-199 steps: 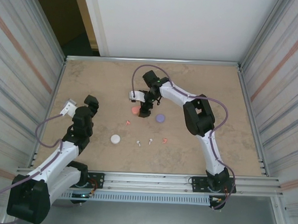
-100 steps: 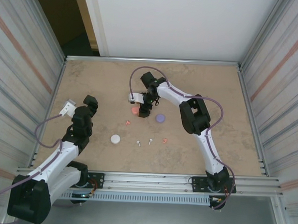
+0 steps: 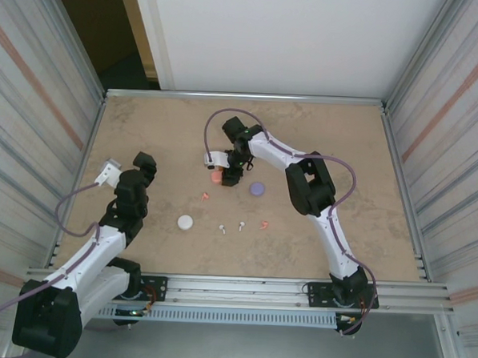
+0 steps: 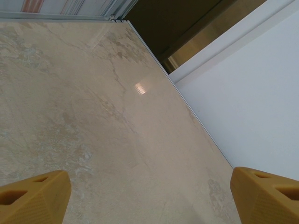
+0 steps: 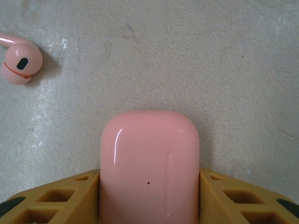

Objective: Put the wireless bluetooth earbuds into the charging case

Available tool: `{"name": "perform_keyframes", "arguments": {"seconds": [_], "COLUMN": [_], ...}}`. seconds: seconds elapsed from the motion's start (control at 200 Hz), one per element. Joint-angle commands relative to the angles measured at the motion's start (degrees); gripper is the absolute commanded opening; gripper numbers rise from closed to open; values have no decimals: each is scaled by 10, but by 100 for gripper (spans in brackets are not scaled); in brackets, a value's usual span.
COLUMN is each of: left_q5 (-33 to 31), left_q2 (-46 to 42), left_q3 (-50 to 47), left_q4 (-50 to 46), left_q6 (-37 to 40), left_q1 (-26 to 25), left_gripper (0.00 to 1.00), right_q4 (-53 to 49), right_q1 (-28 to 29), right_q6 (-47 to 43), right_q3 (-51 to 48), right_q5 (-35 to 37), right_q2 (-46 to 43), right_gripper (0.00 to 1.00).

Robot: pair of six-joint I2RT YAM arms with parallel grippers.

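A closed coral-pink charging case (image 5: 149,163) lies on the table, and my right gripper (image 5: 149,198) is shut on it, with the yellow fingers (image 5: 77,193) pressing both of its sides. From above, the case (image 3: 215,177) sits at mid-table under the right gripper (image 3: 221,176). One pink earbud (image 5: 18,63) lies just beyond the case to the left. In the top view, pink earbuds (image 3: 206,196) (image 3: 264,224) and two white earbuds (image 3: 222,229) (image 3: 240,225) lie loose nearer the front. My left gripper (image 4: 152,196) hangs open over bare table at the left.
A purple round case (image 3: 257,189) lies just right of the right gripper. A white round case (image 3: 185,222) lies left of the white earbuds. Metal rails and walls (image 3: 89,139) frame the table on every side.
My right gripper's jaws have closed from wide open onto the pink case, and its wrist has edged slightly lower. The left arm has not moved.
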Motion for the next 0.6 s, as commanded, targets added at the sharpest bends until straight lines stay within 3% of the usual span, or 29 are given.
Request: {"name": "perform_keyframes", "arguments": {"seconds": [0.0,0.306,0.596], "left_q5": [-10,-6,38], "left_q2": [-8,-23,-28], "left_q3": [11,10,17], "left_q4": [-6,-6,19], "left_q6": [-9,1,37], "left_q1": [5,6,10], "left_gripper": [88,88,89], "right_q4": [15,98,233], "right_q1": [5,4,-6], "right_q6": [-6,9,51], "right_q3": [1,-85,-274], "right_q5": [19,19,18], "right_q2": [-8,-103,-246], "right_gripper": [46,43,42]}}
